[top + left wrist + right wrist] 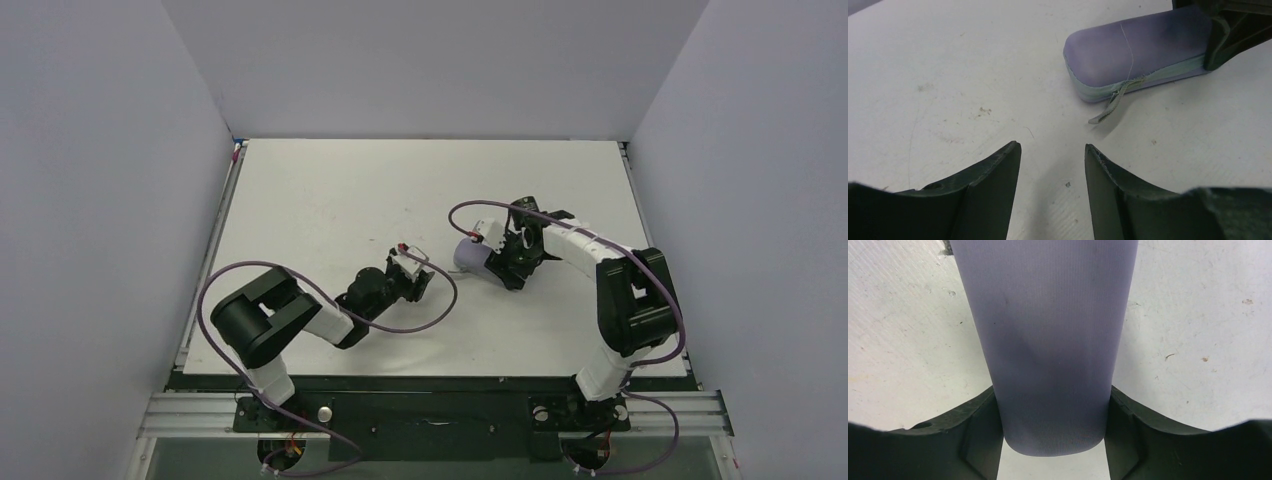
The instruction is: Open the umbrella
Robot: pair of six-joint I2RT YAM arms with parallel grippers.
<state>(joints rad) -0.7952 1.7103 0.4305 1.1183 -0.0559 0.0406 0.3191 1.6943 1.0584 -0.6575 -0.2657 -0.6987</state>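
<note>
Lying shut on the white table (pixel 330 200), the pale lavender oval zipped case (pixel 468 255) hides its contents; the umbrella is unseen. Left gripper (pixel 1053 152) hovers low, parted, empty. Right gripper (pixel 1053 405) clamps the case's end.

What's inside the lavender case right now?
Nothing inside shows: the lavender case is closed, contents covered, only its zipper pull hanging out. The right gripper clamps its end.
</note>
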